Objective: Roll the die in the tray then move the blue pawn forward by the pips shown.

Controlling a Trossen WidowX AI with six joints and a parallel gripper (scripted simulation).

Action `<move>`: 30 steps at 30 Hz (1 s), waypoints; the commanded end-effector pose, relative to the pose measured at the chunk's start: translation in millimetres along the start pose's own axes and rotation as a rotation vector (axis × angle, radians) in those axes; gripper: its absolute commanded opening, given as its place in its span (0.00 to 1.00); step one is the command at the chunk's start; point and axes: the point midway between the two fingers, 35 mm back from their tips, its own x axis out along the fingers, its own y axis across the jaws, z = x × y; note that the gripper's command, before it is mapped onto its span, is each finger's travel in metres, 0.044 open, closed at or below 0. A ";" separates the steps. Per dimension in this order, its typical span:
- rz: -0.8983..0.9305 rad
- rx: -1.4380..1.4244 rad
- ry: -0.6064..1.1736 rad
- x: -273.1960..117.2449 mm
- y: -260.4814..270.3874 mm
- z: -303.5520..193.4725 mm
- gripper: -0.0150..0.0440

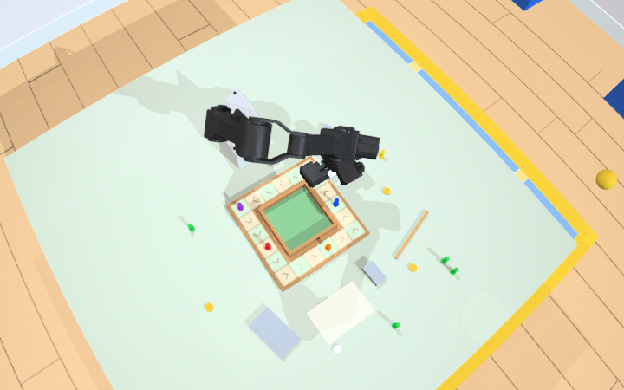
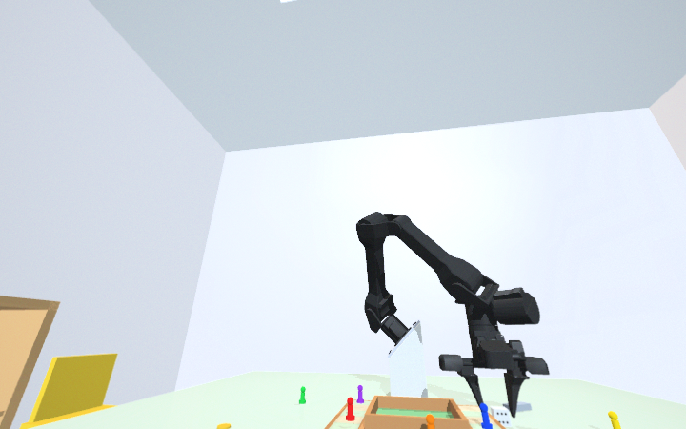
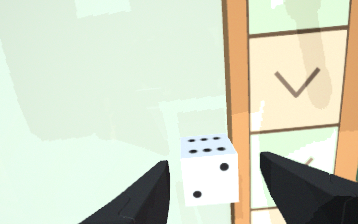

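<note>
The white die (image 1: 332, 174) (image 2: 501, 416) (image 3: 210, 175) sits on the table just outside the board's edge. The wrist view shows its two-pip and six-pip faces. My gripper (image 1: 329, 173) (image 2: 496, 410) (image 3: 213, 164) points down, open, with one fingertip on each side of the die and a visible gap to each. The blue pawn (image 1: 335, 203) (image 2: 485, 417) stands on the board's right side in the top view, where arrows point to the upper corner. The green-floored tray (image 1: 294, 216) (image 2: 412, 402) in the board's middle is empty.
The red (image 1: 268, 246), purple (image 1: 240, 206) and orange (image 1: 328, 247) pawns stand on the board (image 1: 300, 265). A yellow pawn (image 1: 381, 154) and a yellow disc (image 1: 386, 191) are off the board near the gripper. A wooden stick (image 1: 412, 234) lies farther right.
</note>
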 end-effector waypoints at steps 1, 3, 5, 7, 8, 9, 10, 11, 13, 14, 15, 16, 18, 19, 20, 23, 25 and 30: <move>0.012 0.004 0.003 2.5 2.7 0.0 0.50; 0.012 0.004 0.003 2.5 2.7 0.0 0.48; 0.012 0.004 0.003 2.5 2.7 0.0 0.45; 0.012 0.004 0.003 2.5 2.7 0.0 0.43; 0.012 0.004 0.003 2.5 2.7 0.0 0.42; 0.012 0.004 0.003 2.5 2.7 0.0 0.41; 0.012 0.004 0.003 2.5 2.7 0.0 0.40; 0.012 0.004 0.003 2.5 2.7 0.0 0.38; 0.014 -0.001 0.003 2.1 3.4 0.0 0.30; 0.018 -0.015 0.003 1.0 5.3 0.0 0.25; 0.026 -0.038 0.002 -0.9 8.5 -0.1 0.25; 0.029 -0.047 0.002 -5.0 10.5 0.7 0.25; 0.030 -0.043 0.002 -14.1 11.6 2.8 0.25; 0.030 -0.041 0.002 -18.7 12.1 3.7 0.25; 0.030 -0.039 0.002 -23.4 12.6 4.6 0.25; 0.030 -0.033 0.003 -38.7 13.7 6.8 0.25; 0.029 -0.026 0.003 -53.9 14.1 8.4 0.25; 0.024 -0.009 0.004 -93.4 12.7 9.1 0.25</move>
